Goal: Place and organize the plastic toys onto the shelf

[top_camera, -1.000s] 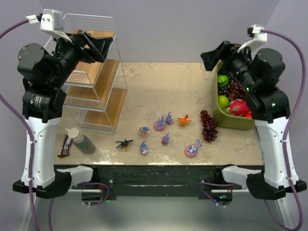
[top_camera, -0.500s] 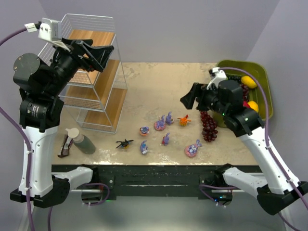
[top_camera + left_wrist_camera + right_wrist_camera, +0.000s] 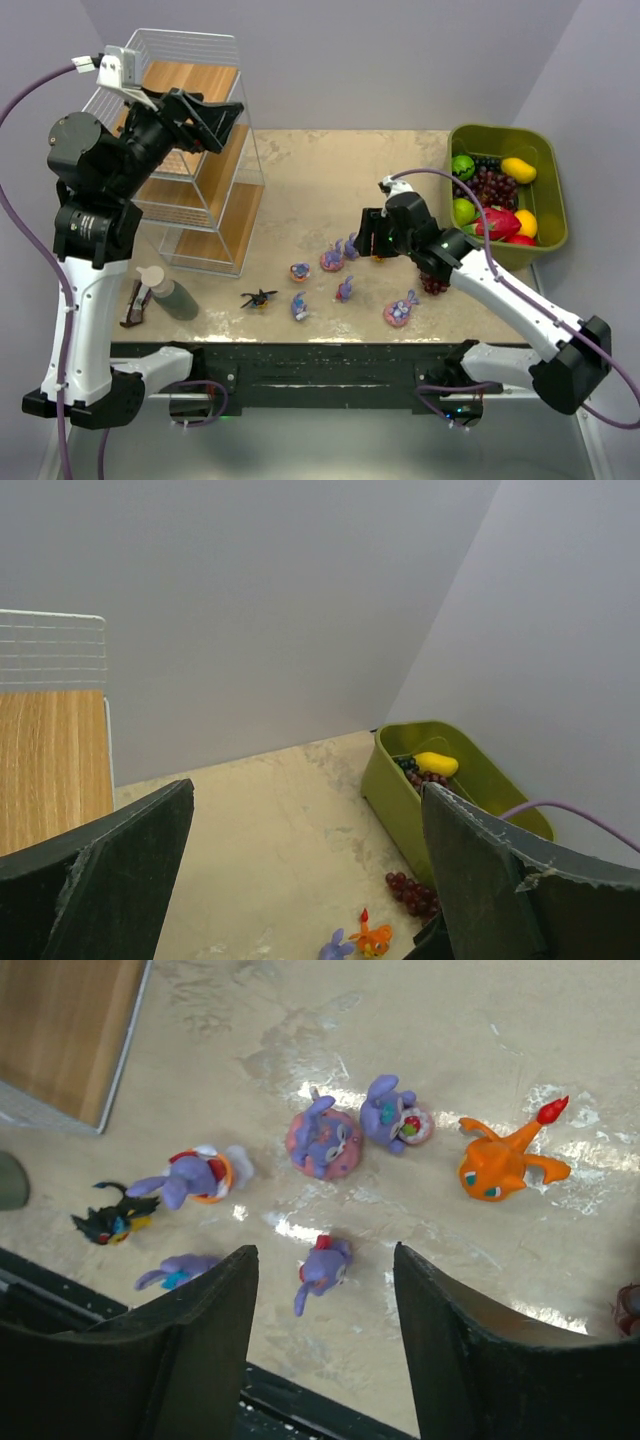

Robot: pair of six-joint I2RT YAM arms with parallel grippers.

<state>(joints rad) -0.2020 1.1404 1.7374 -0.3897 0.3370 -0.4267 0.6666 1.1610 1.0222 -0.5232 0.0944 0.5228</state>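
Top external: plastic toys [image 3: 332, 259] scattered on tabletop [image 3: 320, 170], apart from shelf [image 3: 205, 190]; left hand [image 3: 225, 115] up beside shelf; right hand [image 3: 366, 236] low over toys | Left wrist: fingers spread wide, empty | Right wrist: fingers parted, gripping nothing; purple toy [image 3: 322, 1265] seen between them.

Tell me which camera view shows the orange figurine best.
The right wrist view: the orange figurine appears large, sharp and unobstructed, with its tail and limbs clear. The left wrist view catches it only as a tiny shape at the bottom edge. In the top external view the right gripper mostly covers it.
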